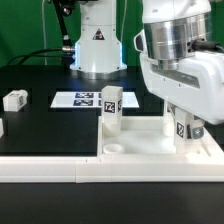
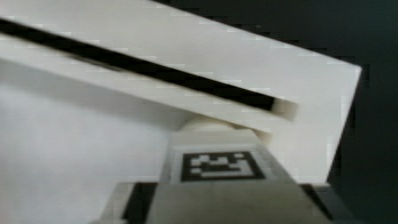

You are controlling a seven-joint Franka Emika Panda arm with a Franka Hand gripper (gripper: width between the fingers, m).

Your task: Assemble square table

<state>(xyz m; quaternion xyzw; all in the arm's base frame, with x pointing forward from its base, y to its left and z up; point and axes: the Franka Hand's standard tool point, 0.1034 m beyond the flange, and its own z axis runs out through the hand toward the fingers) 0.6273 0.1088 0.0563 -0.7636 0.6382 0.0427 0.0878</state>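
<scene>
The white square slab (image 1: 150, 152) lies at the front on the exterior view's right. One tagged white leg (image 1: 111, 108) stands upright at its far left corner. My gripper (image 1: 184, 121) is shut on a second tagged leg (image 1: 181, 128) and holds it upright at the slab's near right corner, with its lower end down at the slab. In the wrist view this leg (image 2: 222, 163) sits between my fingers (image 2: 139, 203), with my gripper (image 2: 224, 205) above the white slab surface (image 2: 80, 135). Whether the leg is seated in a socket is hidden.
A loose leg (image 1: 14, 99) lies on the black table at the exterior view's left, and another shows at the left edge (image 1: 2, 126). The marker board (image 1: 78, 100) lies behind the slab. A long white rail (image 1: 40, 170) runs along the front. The robot base (image 1: 97, 45) stands at the back.
</scene>
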